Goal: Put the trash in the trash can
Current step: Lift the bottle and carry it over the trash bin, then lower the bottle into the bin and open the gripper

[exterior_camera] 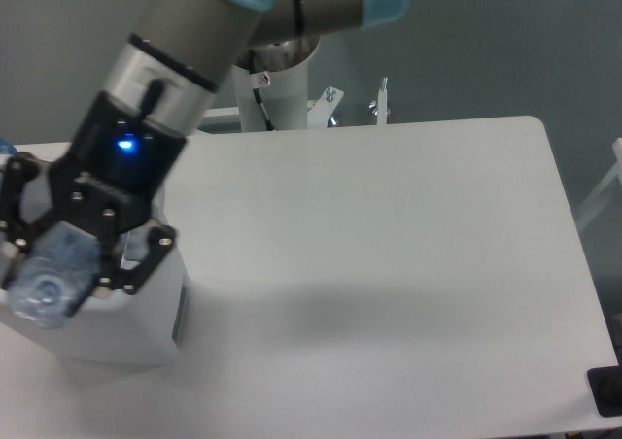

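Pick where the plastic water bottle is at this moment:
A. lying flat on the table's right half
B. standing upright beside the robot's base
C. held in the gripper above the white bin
C: the gripper is closed around the bottle, directly over the trash can at the table's left edge.

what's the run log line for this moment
phase: carry to drop | hand: shut on bottle | position: over trash can | release: not yet
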`<state>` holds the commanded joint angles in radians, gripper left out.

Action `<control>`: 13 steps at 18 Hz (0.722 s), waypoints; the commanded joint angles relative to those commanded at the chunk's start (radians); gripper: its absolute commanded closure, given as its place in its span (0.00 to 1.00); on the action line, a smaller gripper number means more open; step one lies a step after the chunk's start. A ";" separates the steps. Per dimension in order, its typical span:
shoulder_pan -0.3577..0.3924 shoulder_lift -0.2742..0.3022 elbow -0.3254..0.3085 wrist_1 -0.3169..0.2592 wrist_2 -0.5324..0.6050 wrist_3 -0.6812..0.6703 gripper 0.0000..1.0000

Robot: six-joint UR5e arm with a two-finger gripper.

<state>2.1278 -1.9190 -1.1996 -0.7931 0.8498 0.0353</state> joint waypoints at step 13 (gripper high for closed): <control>0.018 0.025 -0.061 0.006 0.072 0.101 0.00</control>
<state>2.1458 -1.8945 -1.2609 -0.7869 0.9219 0.1365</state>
